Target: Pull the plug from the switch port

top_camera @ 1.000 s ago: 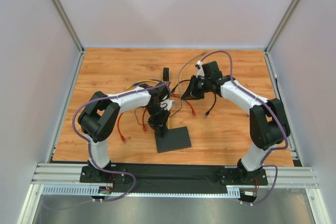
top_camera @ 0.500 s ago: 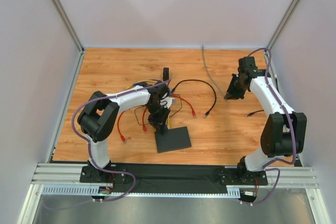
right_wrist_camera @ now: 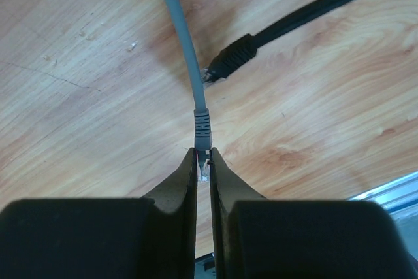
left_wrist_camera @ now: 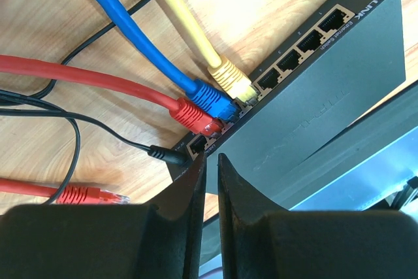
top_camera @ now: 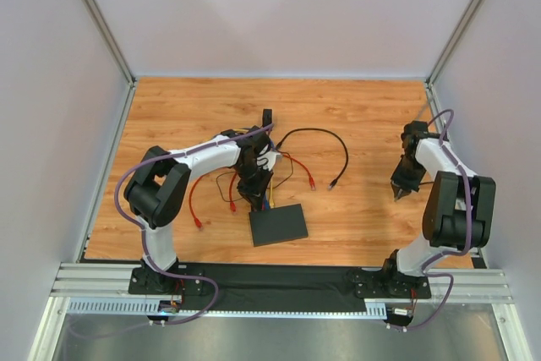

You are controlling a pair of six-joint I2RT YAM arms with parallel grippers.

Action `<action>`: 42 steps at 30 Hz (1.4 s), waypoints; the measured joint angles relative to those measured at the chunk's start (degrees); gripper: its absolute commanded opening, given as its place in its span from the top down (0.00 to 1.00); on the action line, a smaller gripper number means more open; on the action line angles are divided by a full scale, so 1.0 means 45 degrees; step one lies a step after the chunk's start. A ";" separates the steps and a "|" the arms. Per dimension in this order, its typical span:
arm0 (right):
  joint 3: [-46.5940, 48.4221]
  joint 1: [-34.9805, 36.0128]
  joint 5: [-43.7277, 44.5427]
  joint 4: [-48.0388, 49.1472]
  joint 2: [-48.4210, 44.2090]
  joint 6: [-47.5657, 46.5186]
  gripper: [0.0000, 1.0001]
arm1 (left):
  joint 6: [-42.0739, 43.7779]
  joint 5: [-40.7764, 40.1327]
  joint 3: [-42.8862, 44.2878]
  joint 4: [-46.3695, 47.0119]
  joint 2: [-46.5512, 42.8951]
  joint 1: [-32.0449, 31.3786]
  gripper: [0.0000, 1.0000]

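The switch (top_camera: pixel 279 224) is a flat black box lying near the front middle. In the left wrist view the switch (left_wrist_camera: pixel 313 89) has a red plug (left_wrist_camera: pixel 193 114), a blue plug (left_wrist_camera: pixel 212 99) and a yellow plug (left_wrist_camera: pixel 230 78) in neighbouring ports, with a black power jack (left_wrist_camera: pixel 166 155) beside them. My left gripper (top_camera: pixel 257 196) is shut and empty, its tips (left_wrist_camera: pixel 211 158) at the switch's port edge. My right gripper (top_camera: pixel 399 192) is at the far right, away from the switch, shut (right_wrist_camera: pixel 203 155) on a grey plug (right_wrist_camera: pixel 204 129) just above the wood.
A black cable (top_camera: pixel 325 145) curves across the middle, and its plug (right_wrist_camera: pixel 230 60) lies well left of my right gripper. A small black block (top_camera: pixel 267 117) stands behind the left arm. Loose red cable (top_camera: pixel 193 205) and a loose red plug (left_wrist_camera: pixel 85 195) lie left of the switch.
My right arm has swung from the middle to the far right and nearer the front, taking the grey plug and cable with it. The left gripper has stayed at the switch.
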 measured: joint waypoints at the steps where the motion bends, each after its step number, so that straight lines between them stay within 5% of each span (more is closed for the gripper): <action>1: 0.0000 0.0010 -0.0131 0.0063 0.0151 -0.0087 0.93 | 0.0024 0.0005 0.0000 0.0000 0.0000 0.0000 0.80; 7: 0.0034 0.0102 -0.0811 0.0097 0.0432 -0.0563 0.49 | 0.0078 0.0019 0.0005 -0.0010 -0.0005 0.0015 0.80; 10: 0.0325 0.0345 -0.0879 -0.0141 0.0408 -0.0879 0.40 | 0.0073 0.0029 0.0005 -0.0010 -0.0053 0.0058 0.79; 17: 0.3526 0.3575 -0.1928 -0.0583 0.0495 -0.1749 0.38 | 0.0044 0.0121 0.0005 0.0000 -0.0180 0.0078 0.80; 24: 0.5411 0.6994 -0.5906 0.0024 0.1875 -0.2380 0.41 | -0.0534 0.0602 -0.0607 0.0418 -0.0670 0.0627 0.80; 36: 0.5124 0.9156 -1.1230 0.1166 0.4833 -0.2327 0.41 | -0.2249 0.1588 -0.1496 0.1481 -0.1773 0.1826 0.79; 42: 0.4284 0.9282 -1.2366 0.2244 0.5183 -0.1948 0.53 | -0.2438 0.1690 -0.2205 0.1661 -0.1787 0.1787 0.79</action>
